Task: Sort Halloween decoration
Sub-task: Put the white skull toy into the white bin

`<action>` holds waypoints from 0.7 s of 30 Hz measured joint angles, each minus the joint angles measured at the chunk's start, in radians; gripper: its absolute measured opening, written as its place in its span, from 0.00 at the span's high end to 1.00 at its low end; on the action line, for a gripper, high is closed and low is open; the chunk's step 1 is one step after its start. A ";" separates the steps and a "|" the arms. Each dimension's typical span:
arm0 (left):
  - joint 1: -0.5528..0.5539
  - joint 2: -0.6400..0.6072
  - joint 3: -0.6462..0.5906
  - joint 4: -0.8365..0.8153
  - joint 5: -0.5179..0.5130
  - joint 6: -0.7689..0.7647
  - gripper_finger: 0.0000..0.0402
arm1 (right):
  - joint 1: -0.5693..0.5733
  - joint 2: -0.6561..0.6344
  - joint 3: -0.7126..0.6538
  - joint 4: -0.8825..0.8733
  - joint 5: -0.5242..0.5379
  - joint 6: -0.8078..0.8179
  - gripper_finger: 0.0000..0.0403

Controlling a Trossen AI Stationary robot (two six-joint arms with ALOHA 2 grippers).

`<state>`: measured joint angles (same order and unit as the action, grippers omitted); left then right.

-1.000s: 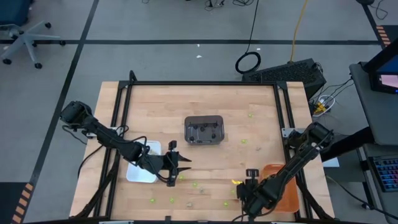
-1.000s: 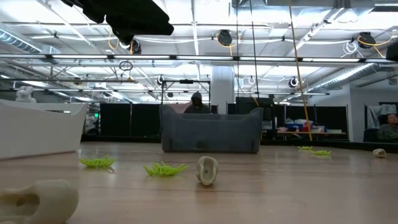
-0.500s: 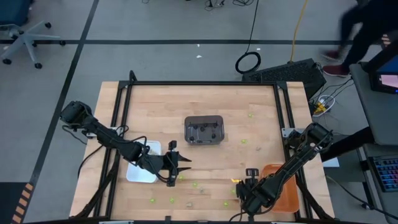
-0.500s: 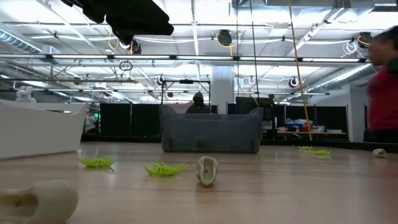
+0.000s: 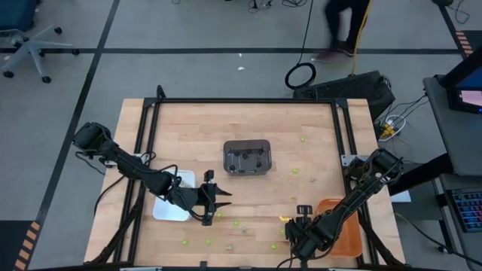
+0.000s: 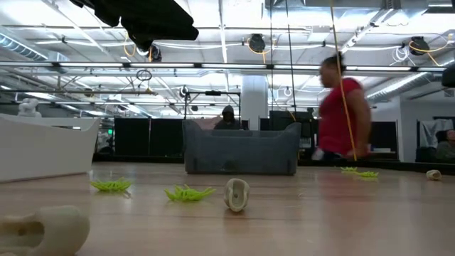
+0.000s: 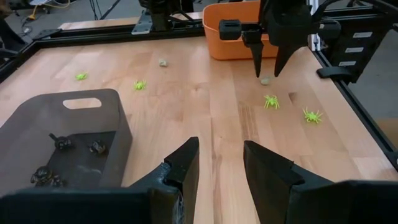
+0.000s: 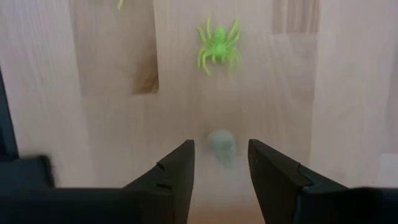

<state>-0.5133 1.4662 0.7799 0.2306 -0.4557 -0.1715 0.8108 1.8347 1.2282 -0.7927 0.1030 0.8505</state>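
Halloween decoration bits lie spread over the wooden desk (image 5: 316, 158). One pale tan skull (image 8: 221, 148) sits on the wood right between the tips of the right gripper (image 8: 219, 163). Its fingers (image 8: 176, 169) are partly open, one on each side of the skull, and they do not squeeze it. From the left wrist view the same skull (image 7: 265, 80) lies just under the pointed tips of the right gripper (image 7: 268, 67). A lime-green spider (image 8: 218, 43) rests a little way past the fingertips. Two more green spiders (image 7: 272, 101) lie near that gripper, and the orange tray (image 7: 233, 30) stands just behind it.

The left gripper (image 7: 219, 155) hangs well above the desk with nothing in it. Its fingers (image 7: 184, 163) are partly open, with bare wood in the gap. The dark grey tray (image 7: 73, 140) is just beside one finger, and small dark spiders (image 7: 62, 142) lie inside it. From above, the left gripper (image 5: 216, 203) is close to the white tray (image 5: 174, 202), and a few green bits lie near its fingertips.

In the low view, a tan skull (image 6: 237, 194) and green spiders (image 6: 188, 193) sit in front of the grey tray (image 6: 242, 151). Another pale skull (image 6: 43, 229) lies very close to the camera. A person in a red top (image 6: 340, 114) is in the room behind the desk.
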 joint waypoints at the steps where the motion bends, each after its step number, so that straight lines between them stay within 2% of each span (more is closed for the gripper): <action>1: 0.000 0.000 0.000 0.000 0.000 0.000 0.68 | 0.000 0.000 0.000 -0.004 -0.002 0.001 0.64; 6: 0.000 0.000 0.000 0.000 0.000 0.000 0.68 | 0.000 0.001 0.000 -0.004 -0.003 -0.010 0.61; 21: 0.000 0.000 0.000 0.000 0.000 0.000 0.68 | -0.013 0.069 0.003 0.014 -0.054 -0.051 0.62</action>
<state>-0.5129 1.4658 0.7799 0.2306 -0.4561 -0.1715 0.7982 1.9034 1.2316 -0.7785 0.0492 0.7990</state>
